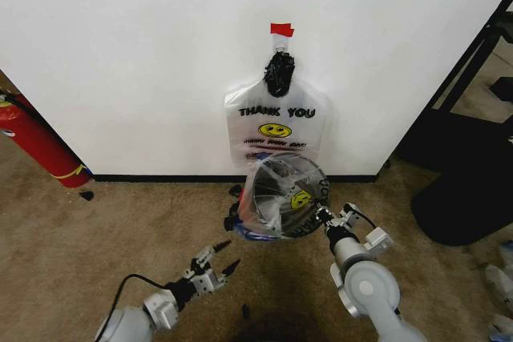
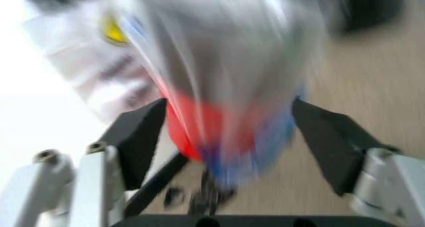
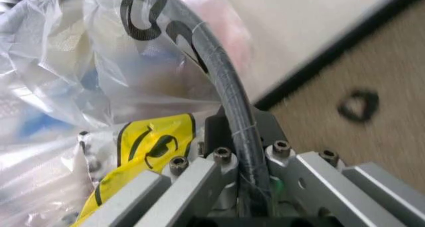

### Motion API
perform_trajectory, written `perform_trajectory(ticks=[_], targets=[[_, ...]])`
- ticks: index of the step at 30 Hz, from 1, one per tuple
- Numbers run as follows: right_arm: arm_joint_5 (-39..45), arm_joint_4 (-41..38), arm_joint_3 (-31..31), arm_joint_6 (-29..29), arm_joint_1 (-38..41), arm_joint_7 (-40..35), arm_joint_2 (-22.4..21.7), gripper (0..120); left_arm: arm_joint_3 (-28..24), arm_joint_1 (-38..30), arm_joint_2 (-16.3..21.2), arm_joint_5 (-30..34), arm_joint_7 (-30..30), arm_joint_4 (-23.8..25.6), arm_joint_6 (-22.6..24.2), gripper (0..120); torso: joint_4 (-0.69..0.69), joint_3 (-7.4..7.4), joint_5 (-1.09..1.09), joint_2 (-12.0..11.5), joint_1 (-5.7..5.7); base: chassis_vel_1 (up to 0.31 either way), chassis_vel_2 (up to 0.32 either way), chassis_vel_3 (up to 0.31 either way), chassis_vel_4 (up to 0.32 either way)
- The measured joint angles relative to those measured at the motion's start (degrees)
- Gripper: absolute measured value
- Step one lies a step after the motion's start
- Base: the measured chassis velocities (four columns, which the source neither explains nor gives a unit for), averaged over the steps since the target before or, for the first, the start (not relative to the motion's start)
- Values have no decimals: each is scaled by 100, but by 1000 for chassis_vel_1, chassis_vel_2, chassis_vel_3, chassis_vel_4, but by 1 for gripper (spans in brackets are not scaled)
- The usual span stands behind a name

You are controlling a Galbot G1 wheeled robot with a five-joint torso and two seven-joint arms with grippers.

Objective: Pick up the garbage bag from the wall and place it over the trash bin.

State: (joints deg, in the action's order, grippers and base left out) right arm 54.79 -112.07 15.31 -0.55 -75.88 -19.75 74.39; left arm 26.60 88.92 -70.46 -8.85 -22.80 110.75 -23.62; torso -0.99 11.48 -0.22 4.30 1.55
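Note:
A see-through "THANK YOU" garbage bag (image 1: 276, 127) with a yellow smiley hangs on the white wall (image 1: 144, 54) under a red tape piece (image 1: 281, 30). Below it the black wire trash bin (image 1: 280, 180) is tipped with its mouth toward me, and a second printed plastic bag (image 1: 300, 198) is draped over it. My right gripper (image 1: 323, 215) is shut on the bin's rim (image 3: 226, 87) and the plastic there (image 3: 143, 152). My left gripper (image 1: 228, 254) is open, low and left of the bin. Its wrist view shows the draped bag's blurred red part (image 2: 199, 127) just ahead of its spread fingers (image 2: 139, 137).
A red fire extinguisher (image 1: 32, 142) leans at the far left by the wall. Black furniture (image 1: 473, 190) stands at the right. A black baseboard (image 1: 160, 177) runs along the wall. Small dark bits (image 1: 86, 195) lie on the brown carpet.

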Motion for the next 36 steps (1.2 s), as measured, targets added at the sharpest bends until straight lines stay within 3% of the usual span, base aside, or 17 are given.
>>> perform_trajectory(ticks=[1,3,5,6,8,14,20,22,30,36], targets=[[-256,64,-93,-185,-10,114,-13,0,-174,85,37,364,520,219,307,85,0,0,-2,0,0,0,0,0,0],[-424,108,-149,-295,-16,192,-17,0,-283,120,55,553,836,350,500,88,0,0,-1,0,0,0,0,0,0],[-1037,288,-330,-629,-20,449,-22,0,-679,205,86,1187,1611,821,1181,90,2,0,2,0,0,0,0,0,0],[-1179,344,-368,-700,-17,502,-22,0,-770,221,86,1310,1719,928,1322,89,1,0,-1,0,0,0,0,0,0],[-1608,536,-501,-889,4,659,-22,0,-1167,268,78,1822,2106,1399,1904,79,0,0,2,0,0,0,0,0,0],[-2193,783,-631,-1053,52,903,-27,0,-1734,173,-14,2548,2515,1864,2694,59,0,0,1,0,0,0,0,0,0],[-2543,826,-740,-1034,72,947,-27,0,-2188,-124,-95,2906,3289,1862,3301,39,0,0,0,0,0,0,0,0,0],[-2763,789,-777,-991,57,974,-31,0,-2431,-390,-143,3093,4044,1712,3702,28,1,0,0,0,0,0,0,0,0],[-3376,605,-872,-1005,-54,1087,-61,0,-2729,-916,-185,3227,5039,1490,4422,0,0,0,0,0,0,0,0,0,0],[-3802,553,-973,-1104,-149,1093,-58,0,-2756,-1137,-187,3276,5243,1368,4688,0,0,0,0,0,0,0,0,0,0]])
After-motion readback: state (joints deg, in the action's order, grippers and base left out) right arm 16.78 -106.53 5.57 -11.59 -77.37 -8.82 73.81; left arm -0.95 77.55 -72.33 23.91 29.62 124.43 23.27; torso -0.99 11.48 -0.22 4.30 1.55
